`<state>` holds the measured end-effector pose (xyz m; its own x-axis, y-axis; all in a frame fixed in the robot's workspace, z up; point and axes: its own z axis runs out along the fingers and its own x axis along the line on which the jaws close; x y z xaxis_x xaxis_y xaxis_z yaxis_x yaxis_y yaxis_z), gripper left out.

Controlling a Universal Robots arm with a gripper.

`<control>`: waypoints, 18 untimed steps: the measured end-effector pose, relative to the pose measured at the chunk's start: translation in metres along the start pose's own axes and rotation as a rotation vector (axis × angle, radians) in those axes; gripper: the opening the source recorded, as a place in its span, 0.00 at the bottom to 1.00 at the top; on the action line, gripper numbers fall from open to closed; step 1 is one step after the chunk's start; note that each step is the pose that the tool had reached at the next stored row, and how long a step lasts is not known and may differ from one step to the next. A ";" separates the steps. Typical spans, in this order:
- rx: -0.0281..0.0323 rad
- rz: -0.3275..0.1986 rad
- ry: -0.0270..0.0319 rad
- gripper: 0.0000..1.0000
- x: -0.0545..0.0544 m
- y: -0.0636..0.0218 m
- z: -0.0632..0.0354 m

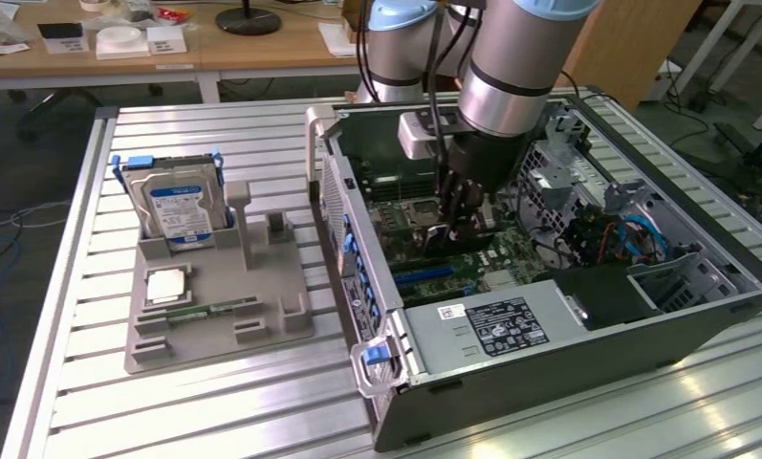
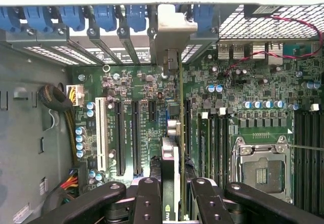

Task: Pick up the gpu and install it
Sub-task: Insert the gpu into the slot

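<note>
Right, the gripper point(image 2: 174, 191) is down inside the computer case point(image 1: 585, 373). Its two black fingers point(image 2: 147, 198) are clamped on the gpu point(image 2: 170, 163), one on each flat face, with only a narrow gap between them. The card shows edge-on: thin, flat, standing upright over the green motherboard point(image 2: 131, 87) and running from the fingers to the case's slotted wall. Its silvery metal end bracket point(image 2: 171, 29) sits against that wall, in line with a row of blue plastic clips point(image 2: 104, 16) and next to a perforated grille. Whether the card's edge is seated in a slot, I cannot tell.

Beside the card on the board there is one long white slot point(image 2: 101, 133), two long black slots point(image 2: 120, 138) and one short black slot point(image 2: 152, 107). On the card's other side is one square processor socket point(image 2: 260, 171) with a shiny metal frame and a dark centre.

In the exterior view, the case lies open on its side, toward the exterior view's right edge of the ribbed aluminium table point(image 1: 228, 143). Toward the opposite edge sits one grey moulded tray point(image 1: 215, 339). It carries one silver hard drive point(image 1: 179, 206) with a blue label, standing upright, one square chip point(image 1: 163, 285) lying flat, and one narrow green memory stick point(image 1: 212, 310).
</note>
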<state>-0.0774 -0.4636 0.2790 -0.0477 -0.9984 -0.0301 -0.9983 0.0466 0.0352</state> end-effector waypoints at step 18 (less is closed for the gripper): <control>0.0001 -0.001 -0.0001 0.27 0.001 -0.0013 0.0002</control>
<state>-0.0761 -0.4649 0.2788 -0.0469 -0.9984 -0.0302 -0.9983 0.0458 0.0351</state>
